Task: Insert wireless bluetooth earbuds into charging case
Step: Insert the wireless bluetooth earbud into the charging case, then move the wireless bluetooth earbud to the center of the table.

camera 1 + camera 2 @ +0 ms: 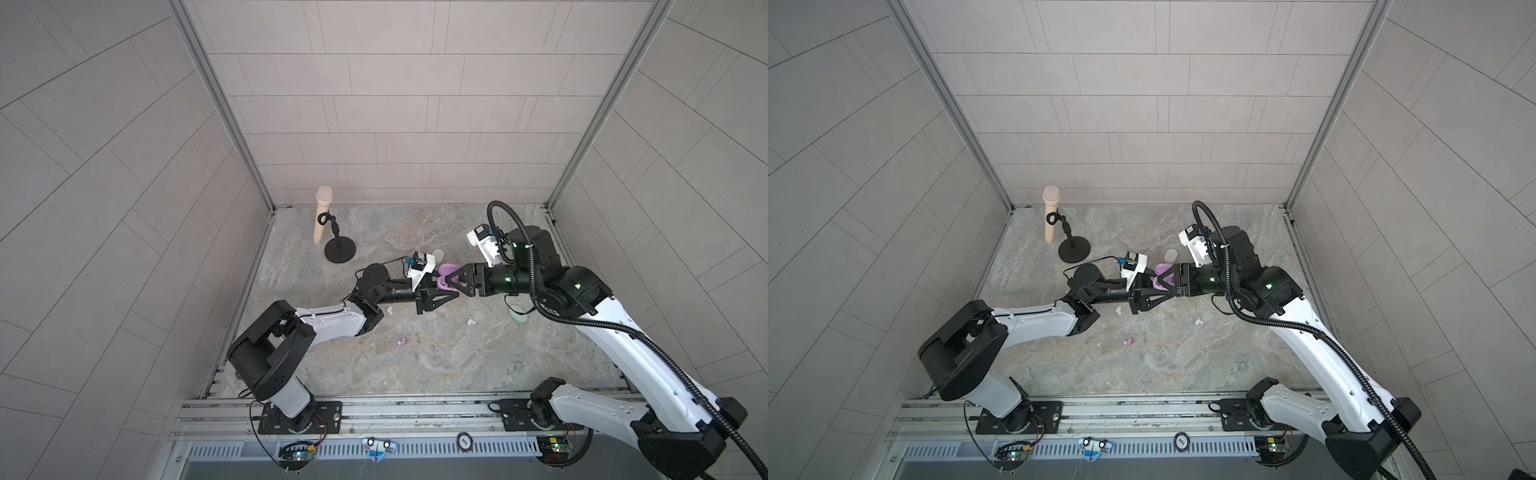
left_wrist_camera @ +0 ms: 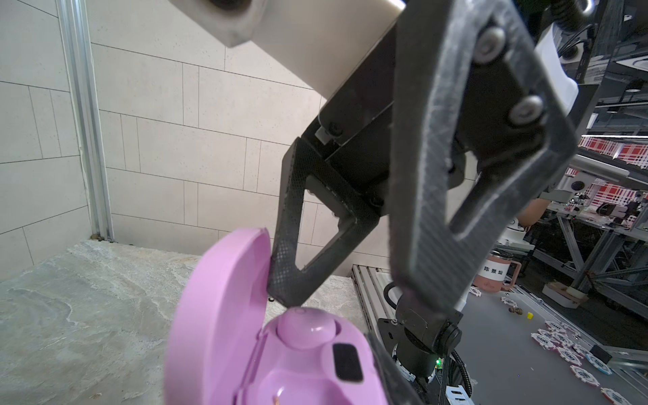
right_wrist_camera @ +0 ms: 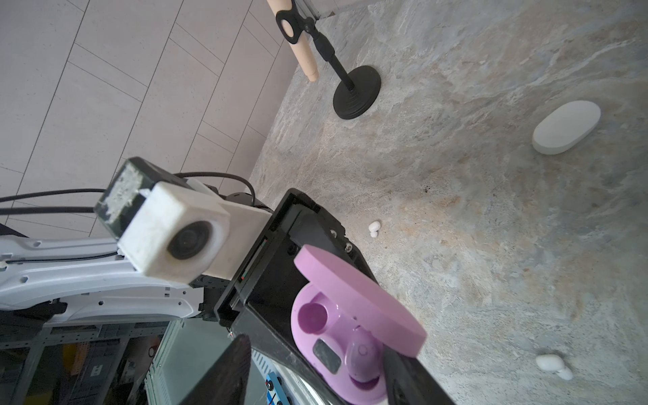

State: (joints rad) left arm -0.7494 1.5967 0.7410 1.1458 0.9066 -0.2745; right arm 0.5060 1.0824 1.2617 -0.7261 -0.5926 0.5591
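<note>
I hold the open lilac case (image 2: 217,315) in closed left fingers (image 1: 440,299), one earbud (image 2: 305,324) seated. My right fingers (image 2: 287,273) stand parted just beside it, while the second earbud (image 1: 402,342) lies well away.

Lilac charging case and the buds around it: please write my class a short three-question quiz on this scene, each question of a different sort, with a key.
1. Multiple choice: how many buds sit in the lilac case? A none; B one; C two.
2. True or false: the lilac case's lid is shut.
3. Fill in: the loose bud lying nearest the front rail is ____ in colour.
Key: 1 B, one seated bud beside an empty socket. 2 False, the lid stands open. 3 Lilac.
</note>
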